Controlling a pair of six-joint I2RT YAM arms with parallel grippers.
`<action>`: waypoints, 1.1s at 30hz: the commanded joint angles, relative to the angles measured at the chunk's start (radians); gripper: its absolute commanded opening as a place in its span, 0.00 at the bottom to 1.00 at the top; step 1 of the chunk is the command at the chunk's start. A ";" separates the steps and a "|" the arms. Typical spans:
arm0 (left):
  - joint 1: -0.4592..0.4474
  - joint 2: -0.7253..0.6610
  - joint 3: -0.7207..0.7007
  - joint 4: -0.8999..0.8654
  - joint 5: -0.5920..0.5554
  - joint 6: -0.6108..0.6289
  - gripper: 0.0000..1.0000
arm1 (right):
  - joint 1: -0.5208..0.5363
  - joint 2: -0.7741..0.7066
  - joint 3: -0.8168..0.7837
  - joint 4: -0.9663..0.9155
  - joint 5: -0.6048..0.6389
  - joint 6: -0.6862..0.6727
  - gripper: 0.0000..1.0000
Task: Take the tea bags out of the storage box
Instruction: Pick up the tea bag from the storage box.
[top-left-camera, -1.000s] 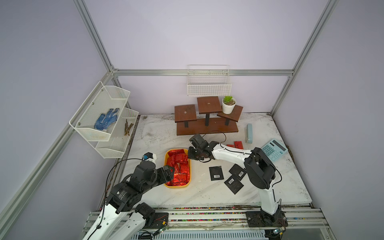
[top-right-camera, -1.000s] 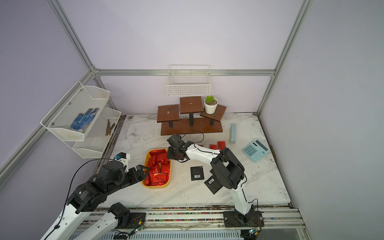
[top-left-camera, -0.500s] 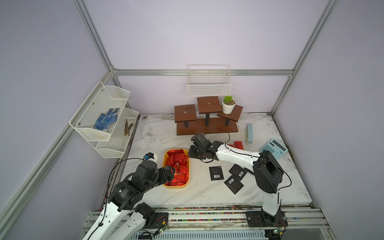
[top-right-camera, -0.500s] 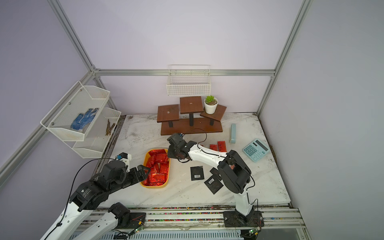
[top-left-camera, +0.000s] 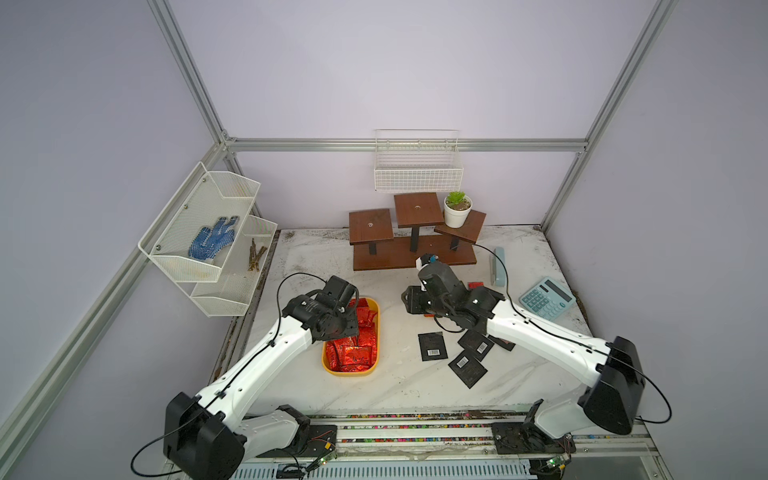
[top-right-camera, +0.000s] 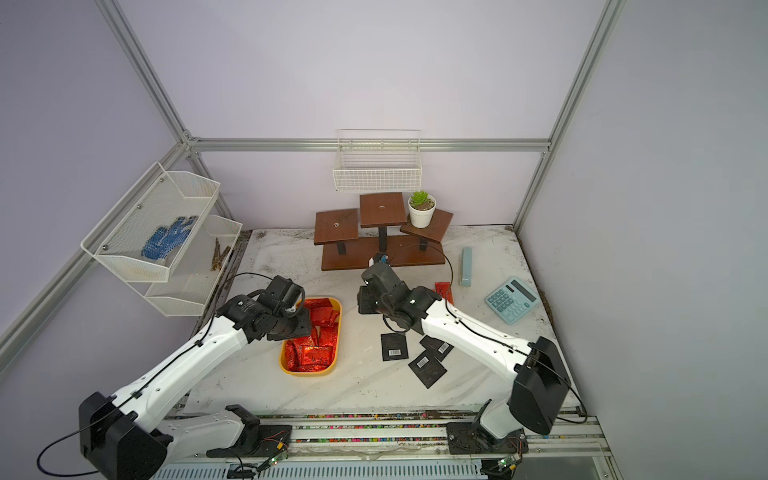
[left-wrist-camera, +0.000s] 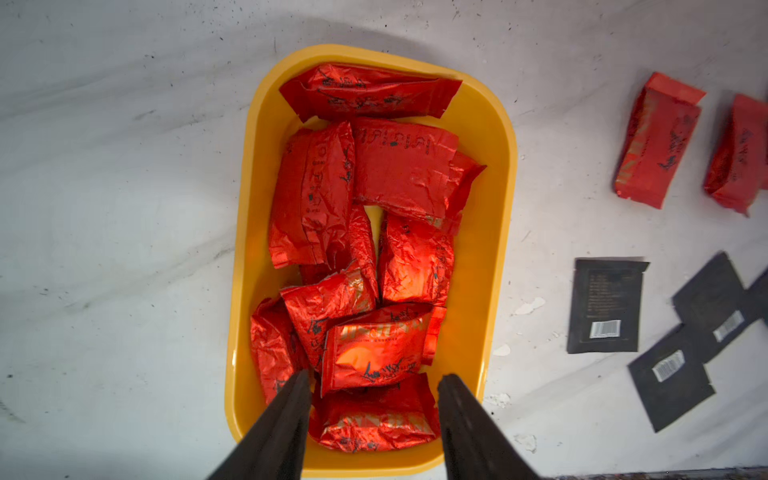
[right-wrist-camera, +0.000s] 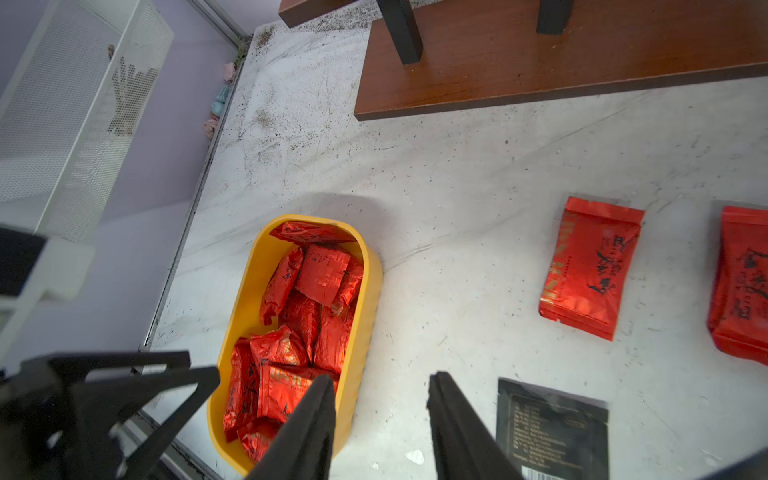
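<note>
Left gripper (left-wrist-camera: 374, 378) hung with jaws apart astride a red sachet (left-wrist-camera: 374, 349) in the storage box (left-wrist-camera: 494, 249) near the left edge of the bench (left-wrist-camera: 124, 208); right gripper (right-wrist-camera: 380, 382) apart, empty. Most tea bags (left-wrist-camera: 411, 257) lay inside; three red bags (left-wrist-camera: 656, 141) and several black bags (left-wrist-camera: 604, 305) outside.

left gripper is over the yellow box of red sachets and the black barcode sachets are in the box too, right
Not quite: the black barcode sachets lie on the table outside the yellow box, as the left wrist view shows. The left gripper is indeed over the box of red sachets.
</note>
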 joint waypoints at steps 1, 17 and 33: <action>0.006 0.090 0.089 -0.044 -0.083 0.105 0.51 | 0.003 -0.128 -0.075 -0.028 0.017 -0.073 0.44; 0.042 0.502 0.265 -0.069 -0.213 0.215 0.46 | 0.003 -0.566 -0.227 -0.221 -0.004 -0.077 0.50; 0.056 0.592 0.272 -0.076 -0.223 0.238 0.14 | 0.003 -0.631 -0.189 -0.279 0.057 -0.105 0.53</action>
